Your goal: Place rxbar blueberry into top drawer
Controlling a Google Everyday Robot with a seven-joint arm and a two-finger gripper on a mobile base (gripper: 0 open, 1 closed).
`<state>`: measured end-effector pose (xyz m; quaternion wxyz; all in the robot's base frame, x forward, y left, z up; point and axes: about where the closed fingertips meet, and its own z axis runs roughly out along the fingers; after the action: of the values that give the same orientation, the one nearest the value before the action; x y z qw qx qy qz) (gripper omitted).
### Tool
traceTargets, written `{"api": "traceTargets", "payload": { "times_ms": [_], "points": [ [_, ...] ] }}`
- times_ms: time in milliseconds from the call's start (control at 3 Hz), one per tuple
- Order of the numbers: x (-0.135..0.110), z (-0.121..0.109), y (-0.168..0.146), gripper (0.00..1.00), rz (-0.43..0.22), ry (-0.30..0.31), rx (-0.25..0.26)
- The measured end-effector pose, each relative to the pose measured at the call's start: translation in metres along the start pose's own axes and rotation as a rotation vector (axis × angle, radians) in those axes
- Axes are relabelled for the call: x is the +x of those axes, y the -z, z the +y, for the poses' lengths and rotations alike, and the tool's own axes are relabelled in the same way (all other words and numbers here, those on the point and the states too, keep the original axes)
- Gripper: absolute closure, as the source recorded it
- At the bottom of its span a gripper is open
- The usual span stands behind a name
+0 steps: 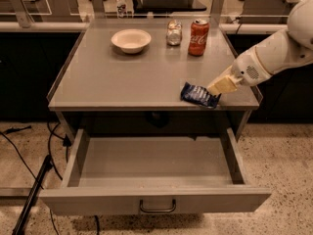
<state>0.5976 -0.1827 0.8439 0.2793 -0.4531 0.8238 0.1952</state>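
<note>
1. Nearest to the camera is the top drawer point(102, 204). It is pulled far out from under the table point(122, 80), and its flat grey front has a small dark bar handle point(157, 207) in the centre.
2. The inside of the drawer shows a plain grey bottom with low walls on the left and right, open from above. It lies directly below the front edge of the table.
3. The floor point(279, 151) is speckled stone. On the left side some black cables point(51, 146) and a dark slanted pole point(30, 199) lie close to the drawer's corner. On the right side the floor beside the drawer is open.
4. The rxbar blueberry point(199, 95) is at the front right of the grey tabletop, very close to the front edge. Its long axis runs almost along this edge, a little slanted, with the right end nearer to the edge.
5. The gripper point(214, 90) comes down from the right on a white arm point(274, 58) and touches the right end of the bar. I cannot tell if it is grasping the bar or released.
6. Farther back stand a white bowl point(130, 40), a small jar point(174, 33) and a red can point(198, 30), well apart from the bar.
7. Behind the table there is a counter with dark cabinets.
</note>
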Motion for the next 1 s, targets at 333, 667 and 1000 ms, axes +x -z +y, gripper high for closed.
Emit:
{"api": "traceTargets", "payload": {
  "times_ms": [333,667,1000],
  "points": [
    [-0.009,0.011,0.026,1.0,-0.02,0.047,0.006],
    [-0.011,0.026,0.055,1.0,-0.033,0.083,0.023],
    [-0.004,0.04,0.077,1.0,-0.041,0.101,0.046]
  ]
}}
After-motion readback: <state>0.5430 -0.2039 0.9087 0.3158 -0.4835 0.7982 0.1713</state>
